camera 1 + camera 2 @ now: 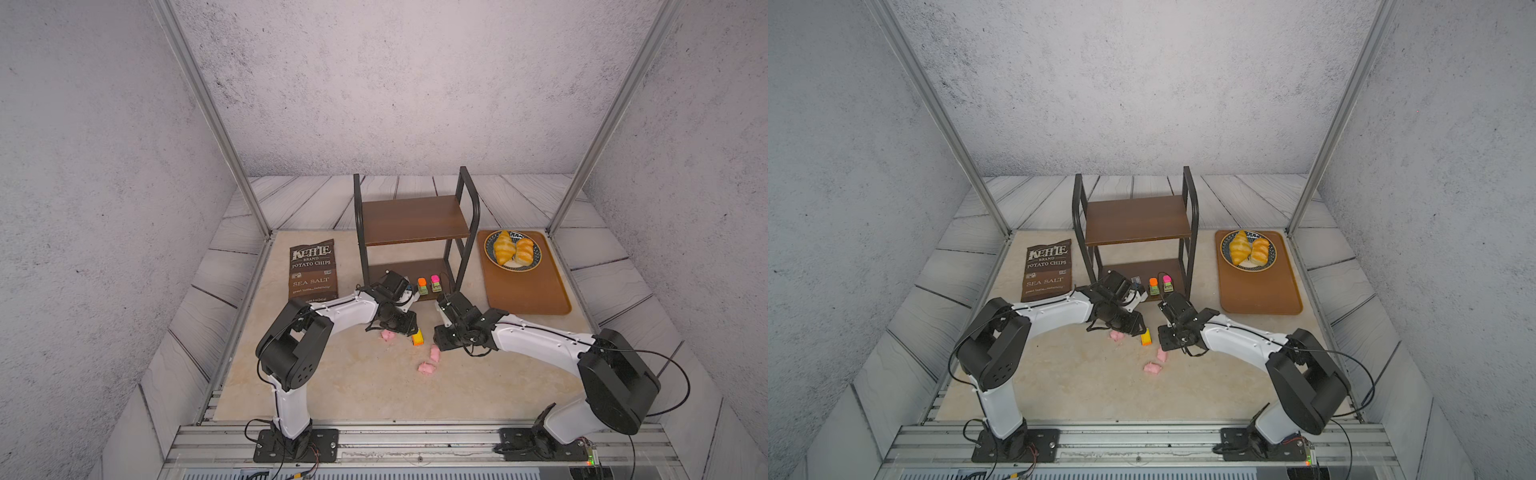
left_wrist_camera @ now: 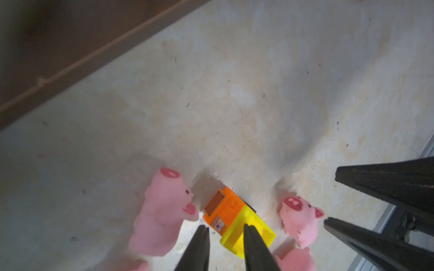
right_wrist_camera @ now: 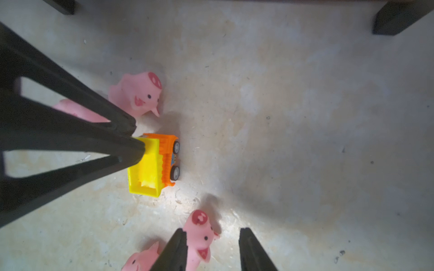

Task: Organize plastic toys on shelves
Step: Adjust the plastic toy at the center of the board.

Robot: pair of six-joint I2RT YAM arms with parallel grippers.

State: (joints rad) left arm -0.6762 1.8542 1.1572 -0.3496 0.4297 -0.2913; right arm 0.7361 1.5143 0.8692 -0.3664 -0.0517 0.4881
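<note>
While left gripper (image 2: 225, 228) straddles yellow truck (image 2: 231, 207) side, grip unclear | right gripper (image 3: 212, 231) agape, pig (image 3: 199, 223) between its jaws

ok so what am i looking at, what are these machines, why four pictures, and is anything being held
These are two robot arms, left arm and right arm, fixed at the table's near edge, each ending in a two-fingered hand. Both top views look down on the whole scene. The other two pictures come from a camera on each wrist, looking along the fingers. On the table: a two-tier rack with an orange-topped truck and a pink-topped truck on its lower board, a chip bag, and a tray with a plate of croissants. In front lie pink pigs and a yellow truck. The left hand is down at that truck; whether it grips is unclear. The right hand is open, one pig between its fingers, ungripped.
</note>
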